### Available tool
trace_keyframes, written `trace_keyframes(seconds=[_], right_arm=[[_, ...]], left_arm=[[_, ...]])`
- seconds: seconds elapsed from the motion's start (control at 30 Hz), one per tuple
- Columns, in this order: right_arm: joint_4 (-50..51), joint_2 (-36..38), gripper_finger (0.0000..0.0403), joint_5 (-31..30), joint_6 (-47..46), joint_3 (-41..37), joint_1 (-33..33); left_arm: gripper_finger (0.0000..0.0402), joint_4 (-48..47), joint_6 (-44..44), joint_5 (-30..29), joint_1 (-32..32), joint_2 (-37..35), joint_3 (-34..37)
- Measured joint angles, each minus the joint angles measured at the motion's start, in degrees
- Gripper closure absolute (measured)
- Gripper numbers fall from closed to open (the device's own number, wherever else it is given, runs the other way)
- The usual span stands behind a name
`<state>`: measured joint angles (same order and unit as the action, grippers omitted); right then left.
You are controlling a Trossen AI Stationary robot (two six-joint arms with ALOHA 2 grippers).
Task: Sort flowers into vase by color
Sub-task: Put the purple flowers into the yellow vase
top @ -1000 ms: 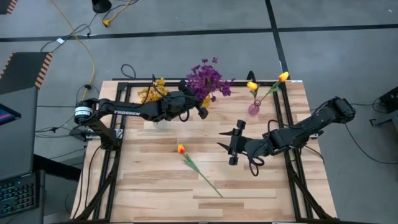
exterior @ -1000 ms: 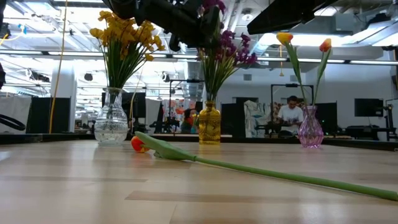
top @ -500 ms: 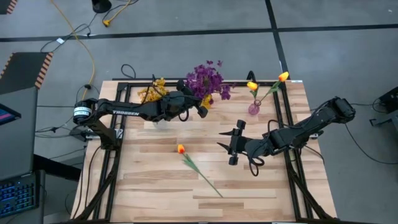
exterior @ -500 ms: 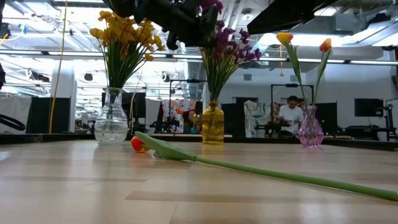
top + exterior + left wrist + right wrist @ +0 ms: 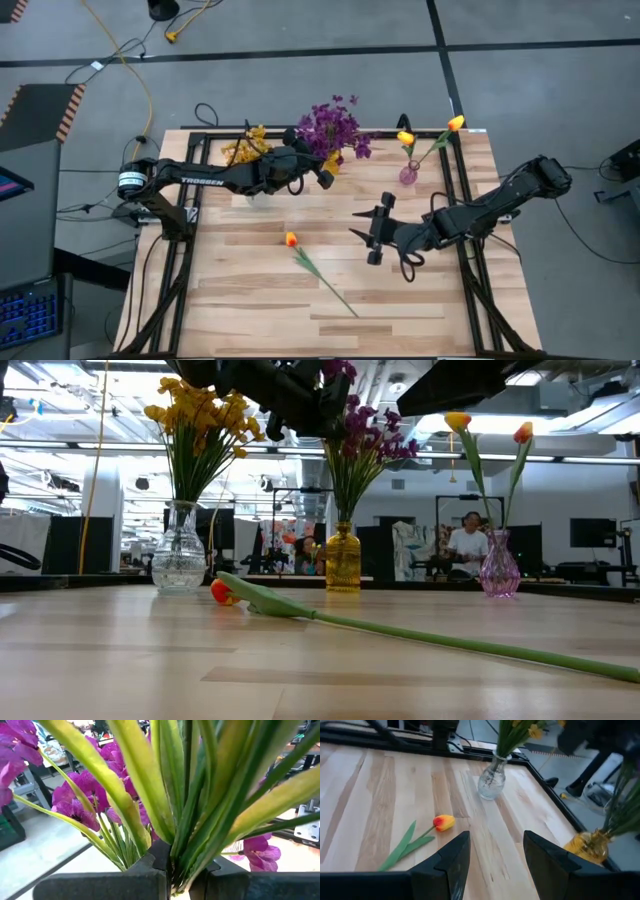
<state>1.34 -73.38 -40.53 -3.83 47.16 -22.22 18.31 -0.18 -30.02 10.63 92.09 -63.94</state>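
Left gripper (image 5: 172, 870) is pinching the purple bunch (image 5: 335, 128) by its stems, blooms standing in the amber vase (image 5: 342, 558) at the table's back. Right gripper (image 5: 368, 236) is hovering w/ fingers spread (nothing between them) near the lone tulip (image 5: 318, 271) lying mid-table.

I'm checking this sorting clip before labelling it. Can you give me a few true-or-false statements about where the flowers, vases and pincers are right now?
1. The left pincer is shut on the purple flowers. True.
2. A tulip lies on the table. True.
3. The right pincer holds that tulip. False: it is open, empty and apart from it.
4. The pink vase holds yellow bunches. False: it holds two tulips.
5. The yellow bunches stand in the clear vase. True.
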Motion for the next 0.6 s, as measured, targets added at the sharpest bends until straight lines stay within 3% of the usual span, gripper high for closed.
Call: trace_keyframes(seconds=[0.3, 0.5, 0.6], right_arm=[[0.5, 0.0, 0.0191, 0.1, -7.1, 0.0, 1.7], [5.7, 2.4, 0.0192, 0.3, -7.4, 2.7, -3.1], [10.2, 4.8, 0.0199, 0.1, -12.2, 4.9, -6.5]], left_arm=[[0.0384, 0.0, 0.0, 0.2, 0.0, 0.0, 0.0], [0.0384, 0.0, 0.0, 0.2, 0.0, 0.0, 0.0], [0.0384, 0.0, 0.0, 0.2, 0.0, 0.0, 0.0]])
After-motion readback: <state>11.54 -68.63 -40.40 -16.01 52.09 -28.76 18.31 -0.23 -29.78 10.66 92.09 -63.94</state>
